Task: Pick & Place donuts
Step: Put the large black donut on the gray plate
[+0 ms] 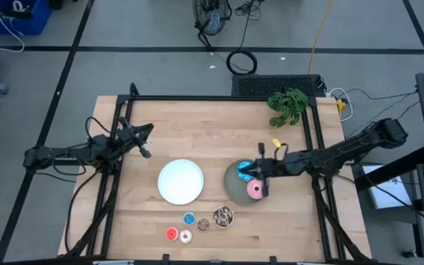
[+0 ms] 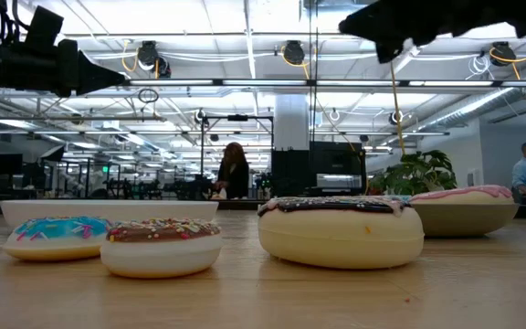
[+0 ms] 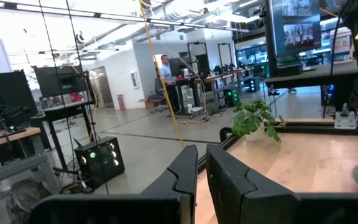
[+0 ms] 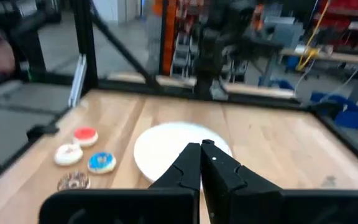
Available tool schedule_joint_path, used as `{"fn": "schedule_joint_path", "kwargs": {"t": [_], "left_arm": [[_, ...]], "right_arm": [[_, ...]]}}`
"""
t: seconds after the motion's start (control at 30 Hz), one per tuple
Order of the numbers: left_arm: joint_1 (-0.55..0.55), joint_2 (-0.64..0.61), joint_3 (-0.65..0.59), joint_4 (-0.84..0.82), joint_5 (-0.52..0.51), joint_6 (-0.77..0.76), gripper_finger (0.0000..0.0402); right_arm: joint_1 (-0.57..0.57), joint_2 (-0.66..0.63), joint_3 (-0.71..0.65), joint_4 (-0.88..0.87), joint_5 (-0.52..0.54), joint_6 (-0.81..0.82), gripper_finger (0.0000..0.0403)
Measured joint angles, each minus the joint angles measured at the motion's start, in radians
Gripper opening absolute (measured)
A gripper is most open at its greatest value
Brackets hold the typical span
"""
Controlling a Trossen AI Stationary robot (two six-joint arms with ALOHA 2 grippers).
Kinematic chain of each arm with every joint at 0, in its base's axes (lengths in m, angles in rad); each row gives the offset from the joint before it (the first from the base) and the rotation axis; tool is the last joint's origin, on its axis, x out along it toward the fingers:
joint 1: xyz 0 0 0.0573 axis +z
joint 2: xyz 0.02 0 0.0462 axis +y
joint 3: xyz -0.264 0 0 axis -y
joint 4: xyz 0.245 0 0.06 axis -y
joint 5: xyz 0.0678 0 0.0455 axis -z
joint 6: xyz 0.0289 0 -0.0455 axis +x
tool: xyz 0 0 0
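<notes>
Since my right pincer sits shut and empty over the grey plate holding the pink donut and blue one, I judge them light, rigid, slick; grip across the ring. Left pincer slightly open, idle.

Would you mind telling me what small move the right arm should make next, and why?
Probably travel toward the brown donut: the right hand sits shut and empty over the grey plate, which already holds the pink donut, while five donuts remain on the table.
</notes>
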Motion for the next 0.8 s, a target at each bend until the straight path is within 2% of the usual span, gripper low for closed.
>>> {"fn": "schedule_joint_path", "kwargs": {"t": [0.17, 0.33, 0.47, 0.67, 0.8], "left_arm": [[0.0, 0.0, 0.0, 0.0, 0.0, -0.001, 0.0042], [0.0, 0.0, 0.0, 0.009, 0.0, -0.014, 0.0042], [0.0, 0.0, 0.0, 0.009, 0.0, -0.013, 0.0042], [0.0, 0.0, 0.0, 0.01, 0.0, -0.013, 0.0042], [0.0, 0.0, 0.0, 0.01, 0.0, -0.012, 0.0042]], "right_arm": [[-0.021, 0.132, 0.148, -0.107, -0.009, 0.016, 0.0], [-0.074, 0.28, 0.315, -0.24, -0.169, 0.097, 0.0], [-0.08, 0.401, 0.485, -0.384, -0.231, 0.108, 0.0], [-0.049, 0.593, 0.77, -0.598, -0.234, 0.138, 0.0], [-0.007, 0.719, 0.916, -0.801, -0.232, 0.112, 0.0]]}}
